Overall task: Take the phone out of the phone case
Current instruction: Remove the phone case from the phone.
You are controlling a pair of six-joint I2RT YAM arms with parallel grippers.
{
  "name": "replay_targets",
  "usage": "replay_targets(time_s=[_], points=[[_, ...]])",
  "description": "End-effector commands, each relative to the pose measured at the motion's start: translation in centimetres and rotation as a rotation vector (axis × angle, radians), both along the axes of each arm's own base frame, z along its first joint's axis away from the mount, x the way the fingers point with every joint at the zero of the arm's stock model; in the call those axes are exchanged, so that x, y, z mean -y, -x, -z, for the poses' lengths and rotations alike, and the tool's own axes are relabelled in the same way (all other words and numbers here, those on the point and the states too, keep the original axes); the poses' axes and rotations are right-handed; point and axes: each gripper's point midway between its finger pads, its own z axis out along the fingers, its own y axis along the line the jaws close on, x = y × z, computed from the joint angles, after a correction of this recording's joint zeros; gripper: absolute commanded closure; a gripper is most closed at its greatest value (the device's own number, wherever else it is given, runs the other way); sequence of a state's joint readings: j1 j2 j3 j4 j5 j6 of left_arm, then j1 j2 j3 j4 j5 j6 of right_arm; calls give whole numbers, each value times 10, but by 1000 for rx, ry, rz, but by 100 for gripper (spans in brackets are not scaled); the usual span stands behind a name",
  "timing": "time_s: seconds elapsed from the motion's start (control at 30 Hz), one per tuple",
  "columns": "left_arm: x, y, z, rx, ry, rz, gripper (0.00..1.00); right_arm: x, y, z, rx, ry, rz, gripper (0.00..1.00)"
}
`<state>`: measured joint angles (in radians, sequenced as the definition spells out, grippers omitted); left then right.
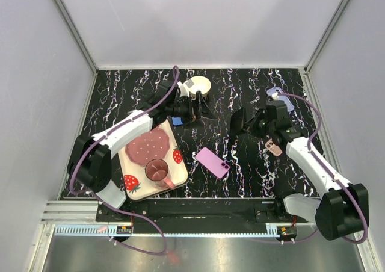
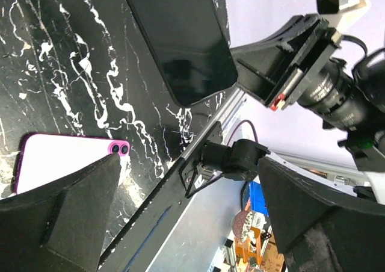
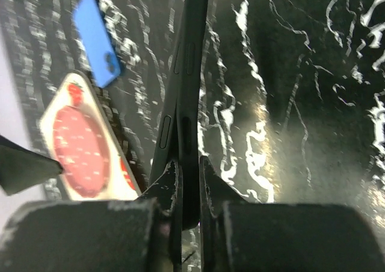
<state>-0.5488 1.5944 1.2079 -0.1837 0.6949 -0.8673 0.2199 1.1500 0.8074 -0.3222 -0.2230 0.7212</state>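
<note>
My right gripper (image 1: 248, 123) is shut on a black phone (image 1: 237, 121) and holds it upright on its edge above the table. In the right wrist view the fingertips (image 3: 172, 174) pinch the phone's (image 3: 189, 91) lower end. It shows edge on as two dark layers with side buttons, and I cannot tell case from phone. My left gripper (image 1: 201, 111) is open and empty, a short way left of the phone. In its wrist view the phone's dark face (image 2: 180, 37) hangs ahead of the wide-open gripper (image 2: 192, 224).
A pink phone or case (image 1: 212, 162) lies back up on the table below both grippers, also in the left wrist view (image 2: 66, 160). A strawberry mat (image 1: 150, 157) holds a cup. A blue case (image 1: 176, 121), a white roll (image 1: 198, 84), a lavender case (image 1: 280, 97) and a small pink item (image 1: 274, 147) lie around.
</note>
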Motion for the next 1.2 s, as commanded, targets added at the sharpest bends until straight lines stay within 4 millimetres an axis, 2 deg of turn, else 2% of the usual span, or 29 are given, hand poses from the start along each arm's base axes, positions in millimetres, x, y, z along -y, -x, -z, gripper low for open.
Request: replay_targets(time_s=[0.0,0.03,0.07,0.13,0.17,0.27,0.33,0.43,0.53,0.77,1.0,1.17], points=[[6,0,26,-1,-55,6,1,10,-5,8,38,284,31,100],[8,1,28,1,-60,14,1,16,-10,8,49,355,58,100],[11,1,28,8,-62,24,1,8,-6,12,45,395,32,100],[16,4,34,13,-85,39,1,14,-8,27,28,514,47,100],[18,4,35,16,-90,44,1,6,-4,32,28,546,16,100],[16,5,46,-6,-124,46,1,3,-4,49,7,633,-12,100],[15,5,52,-11,-138,50,1,-3,-2,63,-17,641,-45,94],[15,6,61,-28,-146,53,1,-14,-1,80,-40,614,-82,73],[18,8,67,-31,-130,70,1,-21,-2,98,-84,601,-103,70],[29,18,100,-5,-180,124,1,-30,1,139,-164,578,-119,72],[44,23,133,41,-254,150,2,-32,13,166,-227,558,-140,74],[59,17,138,68,-210,132,4,-36,17,179,-254,534,-156,74]])
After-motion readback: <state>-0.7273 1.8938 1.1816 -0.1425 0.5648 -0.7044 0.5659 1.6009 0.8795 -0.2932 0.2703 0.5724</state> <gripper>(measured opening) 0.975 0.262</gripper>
